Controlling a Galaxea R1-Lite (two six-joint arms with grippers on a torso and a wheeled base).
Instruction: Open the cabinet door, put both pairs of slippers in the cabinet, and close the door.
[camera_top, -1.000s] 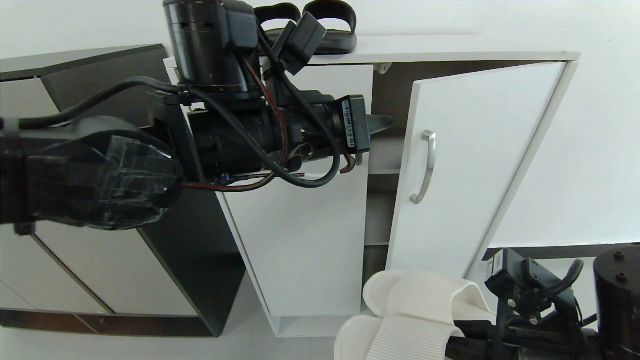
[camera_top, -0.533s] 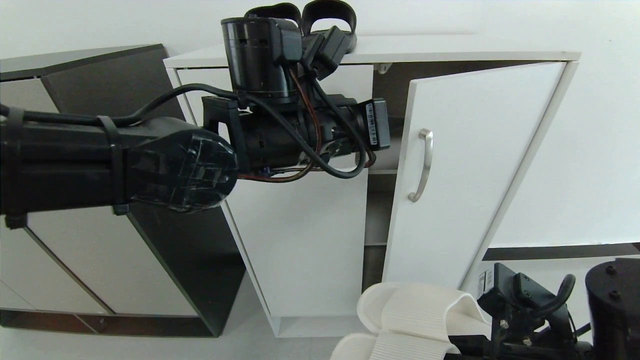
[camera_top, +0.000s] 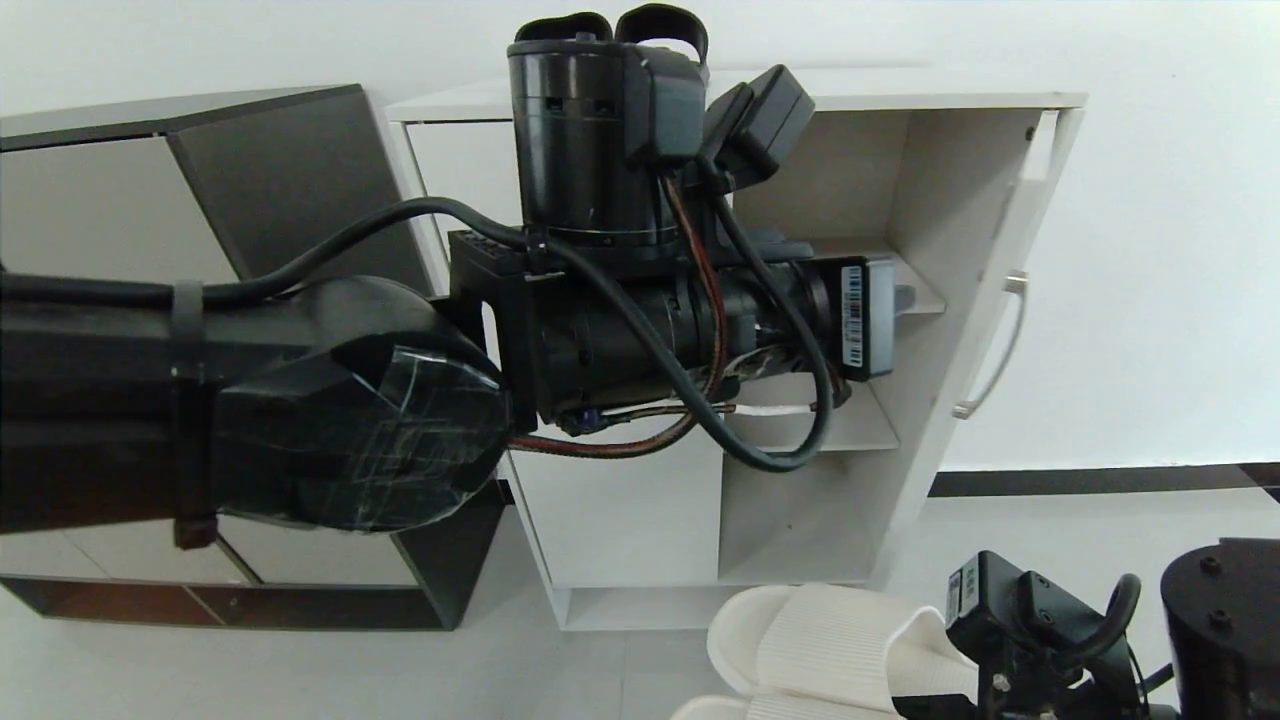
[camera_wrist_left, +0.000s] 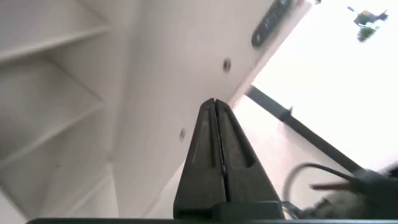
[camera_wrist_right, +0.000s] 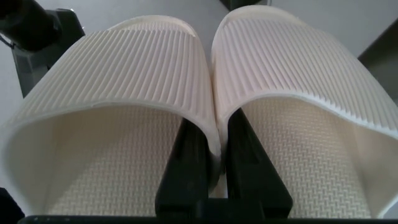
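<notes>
The white cabinet (camera_top: 640, 540) has its right door (camera_top: 975, 330) swung wide, baring the shelves (camera_top: 860, 425) inside. My left gripper (camera_wrist_left: 214, 106) is shut with nothing in it, its tip close to the door's inner face (camera_wrist_left: 168, 68); whether it touches is unclear. In the head view the left wrist (camera_top: 700, 330) hangs in front of the open compartment. A black pair of slippers (camera_top: 610, 25) lies on the cabinet top. Low at the right, my right gripper (camera_wrist_right: 214, 149) is shut on the white slippers (camera_wrist_right: 205, 81) (camera_top: 830, 645), pinching their two straps together.
A dark cabinet (camera_top: 250, 170) with light grey panels stands left of the white one. The open door's handle (camera_top: 990, 350) juts toward the white wall (camera_top: 1160, 250). Pale floor (camera_top: 600, 670) lies in front of the cabinet.
The right door has swung from partly open to wide open as my left arm moved right along it. The view has shifted a little. The white slippers sit slightly lower.
</notes>
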